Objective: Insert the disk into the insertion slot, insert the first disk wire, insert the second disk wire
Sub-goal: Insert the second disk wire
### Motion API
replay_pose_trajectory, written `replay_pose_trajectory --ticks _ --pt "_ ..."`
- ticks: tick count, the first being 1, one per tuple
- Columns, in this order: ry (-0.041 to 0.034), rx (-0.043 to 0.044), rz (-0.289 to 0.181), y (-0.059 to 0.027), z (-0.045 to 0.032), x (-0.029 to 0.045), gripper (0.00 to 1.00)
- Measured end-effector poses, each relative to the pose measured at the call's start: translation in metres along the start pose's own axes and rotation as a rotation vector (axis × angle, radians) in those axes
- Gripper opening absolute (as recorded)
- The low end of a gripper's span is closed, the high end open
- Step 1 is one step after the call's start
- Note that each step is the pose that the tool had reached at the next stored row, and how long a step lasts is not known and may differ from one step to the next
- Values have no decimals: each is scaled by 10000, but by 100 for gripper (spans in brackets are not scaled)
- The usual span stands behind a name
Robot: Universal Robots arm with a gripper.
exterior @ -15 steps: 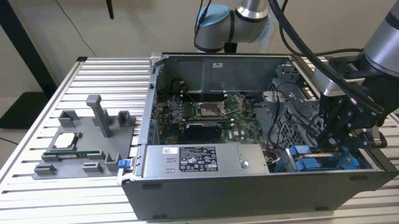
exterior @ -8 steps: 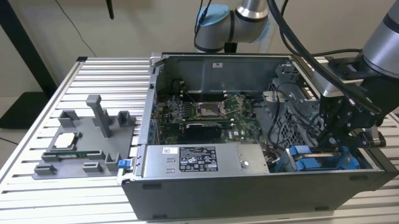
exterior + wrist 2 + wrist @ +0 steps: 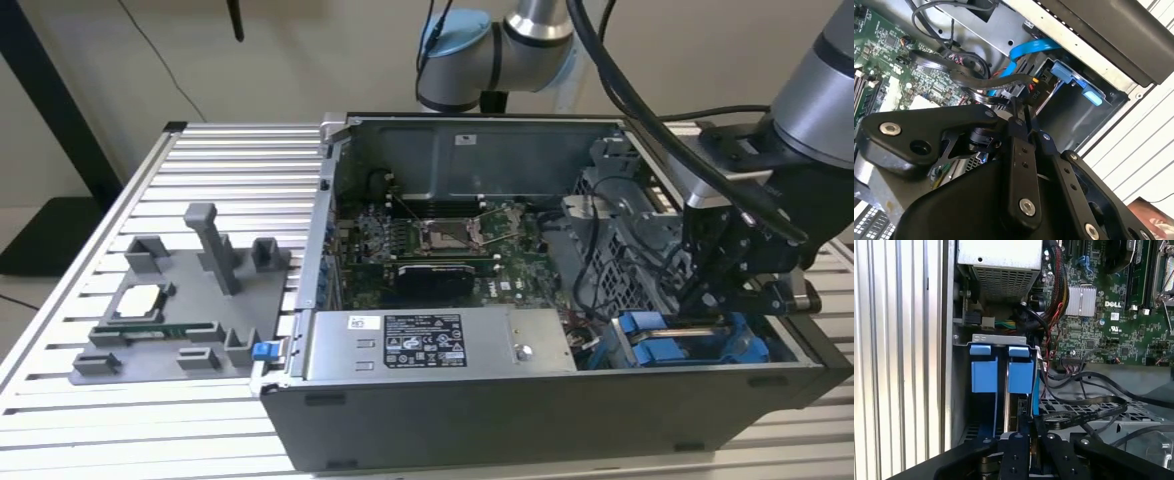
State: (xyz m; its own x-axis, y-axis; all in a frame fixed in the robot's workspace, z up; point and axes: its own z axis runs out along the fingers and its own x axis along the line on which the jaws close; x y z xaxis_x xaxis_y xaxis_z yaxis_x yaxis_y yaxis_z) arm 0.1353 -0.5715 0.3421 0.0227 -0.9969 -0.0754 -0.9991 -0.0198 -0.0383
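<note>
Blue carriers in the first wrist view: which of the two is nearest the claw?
The blue carrier on the motherboard side, beside the black cables; the claw is directly at its end. The other blue carrier lies against the case wall.

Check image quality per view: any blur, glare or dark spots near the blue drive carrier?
Exterior view: even light, the open grey computer case sharp. Second wrist view: the black gripper body looms close and soft, the blue plastic carrier frame sharper, white slatted table bright. First wrist view: the carrier sharp, the bay beneath it shadowed.
</note>
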Motion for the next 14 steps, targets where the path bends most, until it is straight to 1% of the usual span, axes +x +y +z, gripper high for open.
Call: replay_pose_trajectory --ticks 5,9,14 --pt "-2 -13 0 -5 4 0 0" --pt "-4 -38 0 -6 -18 0 0" --pt "-2 -41 0 -6 -22 12 0"
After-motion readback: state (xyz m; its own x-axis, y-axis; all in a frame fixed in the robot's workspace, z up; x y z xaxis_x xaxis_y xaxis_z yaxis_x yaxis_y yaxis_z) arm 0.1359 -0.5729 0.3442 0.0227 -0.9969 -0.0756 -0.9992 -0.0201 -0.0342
